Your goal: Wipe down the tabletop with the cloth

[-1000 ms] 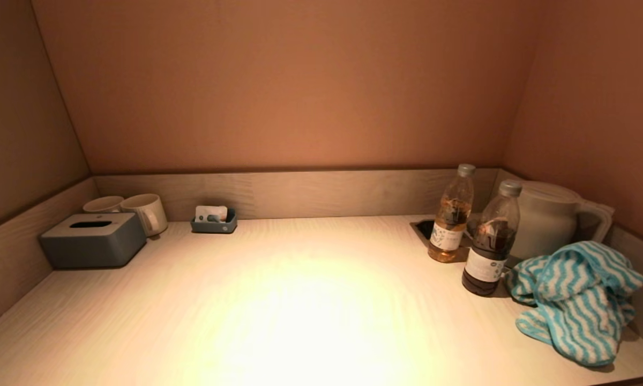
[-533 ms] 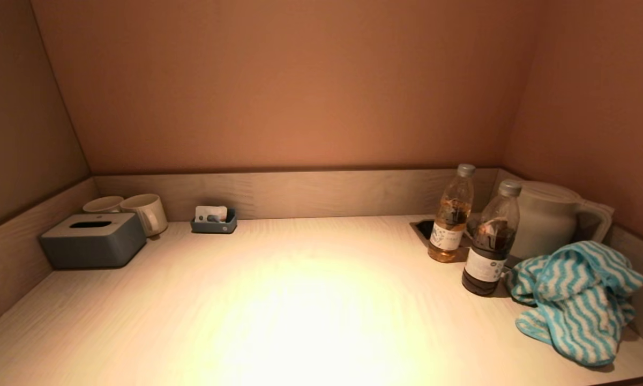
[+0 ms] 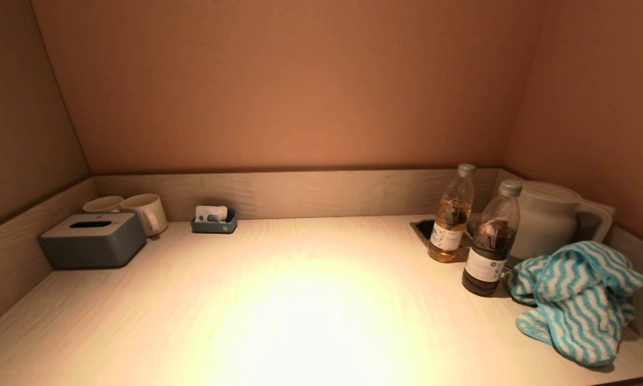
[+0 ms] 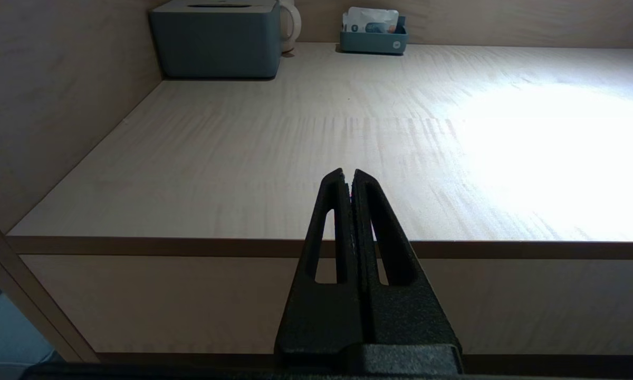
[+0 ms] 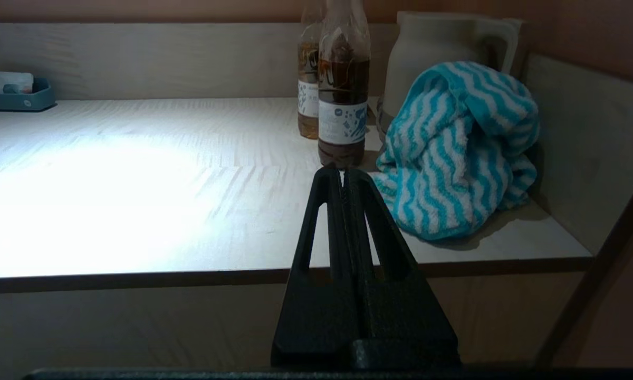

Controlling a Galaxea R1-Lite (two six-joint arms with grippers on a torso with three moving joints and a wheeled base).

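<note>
The cloth (image 3: pixel 576 300), teal with white wavy stripes, lies bunched at the right end of the pale wooden tabletop (image 3: pixel 300 300), against the right wall. It also shows in the right wrist view (image 5: pixel 456 148). My right gripper (image 5: pixel 344 177) is shut and empty, held in front of the table's front edge, below and short of the cloth. My left gripper (image 4: pixel 349 179) is shut and empty, held in front of the table's front edge on the left side. Neither gripper shows in the head view.
Two bottles (image 3: pixel 453 214) (image 3: pixel 490 246) of drink, one dark and one amber, stand just left of the cloth, a white kettle (image 3: pixel 546 217) behind them. A grey tissue box (image 3: pixel 92 240), two mugs (image 3: pixel 144 213) and a small blue tray (image 3: pixel 214 221) sit at the back left. Walls enclose three sides.
</note>
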